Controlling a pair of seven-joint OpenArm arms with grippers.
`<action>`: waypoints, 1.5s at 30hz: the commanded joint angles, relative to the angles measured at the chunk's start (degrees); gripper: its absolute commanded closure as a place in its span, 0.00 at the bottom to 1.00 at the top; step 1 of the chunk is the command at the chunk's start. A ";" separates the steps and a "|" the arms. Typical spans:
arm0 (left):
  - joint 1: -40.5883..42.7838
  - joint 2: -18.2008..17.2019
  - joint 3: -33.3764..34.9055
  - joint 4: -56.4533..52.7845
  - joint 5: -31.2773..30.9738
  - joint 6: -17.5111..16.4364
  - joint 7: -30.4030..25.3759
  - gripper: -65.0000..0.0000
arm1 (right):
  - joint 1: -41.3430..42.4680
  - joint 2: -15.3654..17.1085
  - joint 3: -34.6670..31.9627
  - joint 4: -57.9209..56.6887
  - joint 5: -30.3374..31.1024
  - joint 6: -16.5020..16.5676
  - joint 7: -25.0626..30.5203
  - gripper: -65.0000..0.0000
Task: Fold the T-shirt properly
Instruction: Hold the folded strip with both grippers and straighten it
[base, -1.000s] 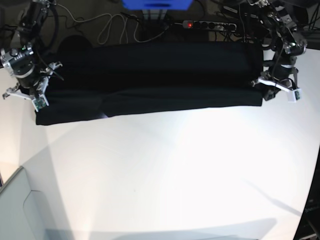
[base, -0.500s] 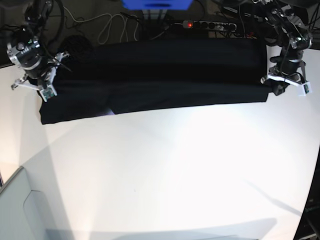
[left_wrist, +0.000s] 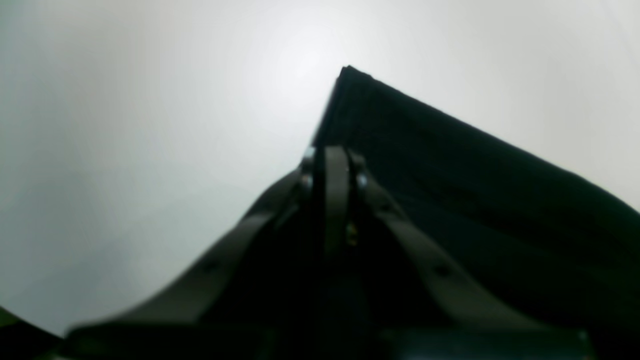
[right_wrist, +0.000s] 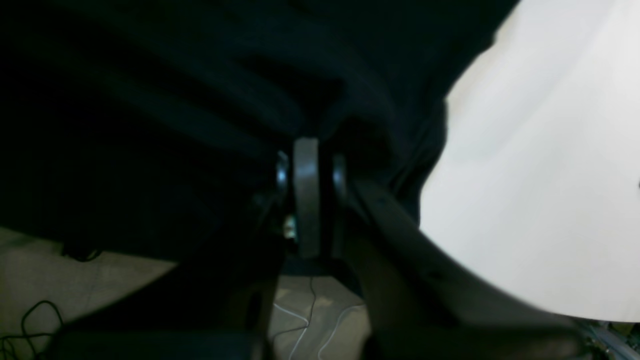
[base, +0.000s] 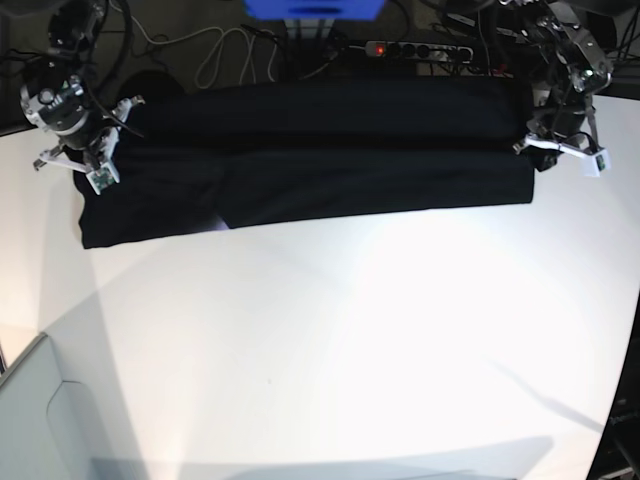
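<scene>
Both pincers clamped on shirt (base: 320, 150), one at each end, mid-fold.

Base: shirt is a long black band along the bench's (base: 350, 340) far edge; held by both ends, likely to keep the fold line straight. Left wrist: left pincer (left_wrist: 332, 160) shut on the shirt's corner, white bench around it. Right wrist: right pincer (right_wrist: 306, 167) shut on bunched cloth at the bench edge, floor below.
</scene>
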 joint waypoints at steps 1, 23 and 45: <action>0.02 -0.51 -0.20 0.98 -0.57 0.07 -0.89 1.00 | 0.14 0.77 0.45 0.98 -0.08 1.06 0.75 0.99; 2.65 0.73 -1.43 2.39 -2.24 0.07 -0.89 0.29 | -0.83 0.24 3.44 8.36 0.01 1.06 0.04 0.46; 4.24 0.20 -5.65 1.60 -10.50 0.07 -0.89 0.29 | 6.30 -0.81 0.80 -7.02 0.01 1.06 0.66 0.46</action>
